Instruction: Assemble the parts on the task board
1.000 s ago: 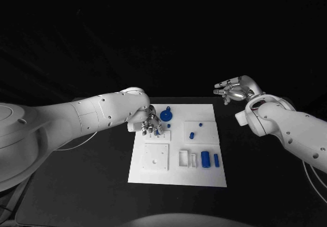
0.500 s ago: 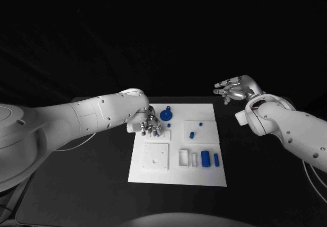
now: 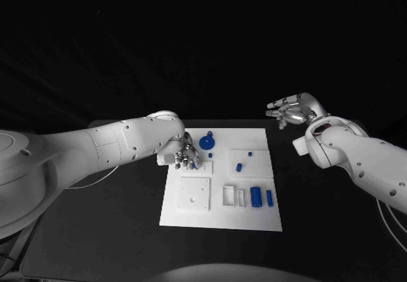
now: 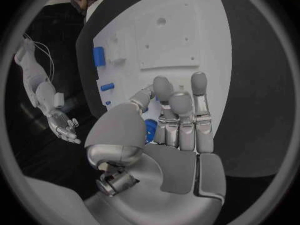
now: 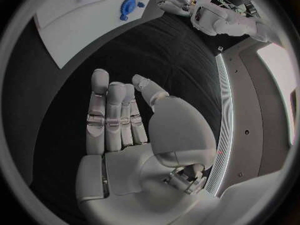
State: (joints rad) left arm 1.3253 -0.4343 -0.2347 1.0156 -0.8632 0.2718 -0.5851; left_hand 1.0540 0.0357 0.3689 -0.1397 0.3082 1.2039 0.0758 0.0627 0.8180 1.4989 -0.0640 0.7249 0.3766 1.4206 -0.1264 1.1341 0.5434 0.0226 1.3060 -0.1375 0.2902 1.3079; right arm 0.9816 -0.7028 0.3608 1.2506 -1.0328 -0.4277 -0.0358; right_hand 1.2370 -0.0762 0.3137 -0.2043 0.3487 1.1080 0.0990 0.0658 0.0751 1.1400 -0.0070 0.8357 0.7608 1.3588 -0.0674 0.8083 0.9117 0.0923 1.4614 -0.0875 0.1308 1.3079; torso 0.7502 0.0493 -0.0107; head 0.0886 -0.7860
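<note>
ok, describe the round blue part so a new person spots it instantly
Start at the white task board mid-table and go to its far edge, just beside the left hand. The round blue part lies there: a flat disc, the widest blue piece, unlike the small pegs and cylinders nearer.

No text, label, brand, number or sign can be read anywhere: the task board (image 3: 222, 202), the blue parts (image 3: 255, 197) and both arms carry no legible markings in any view.
</note>
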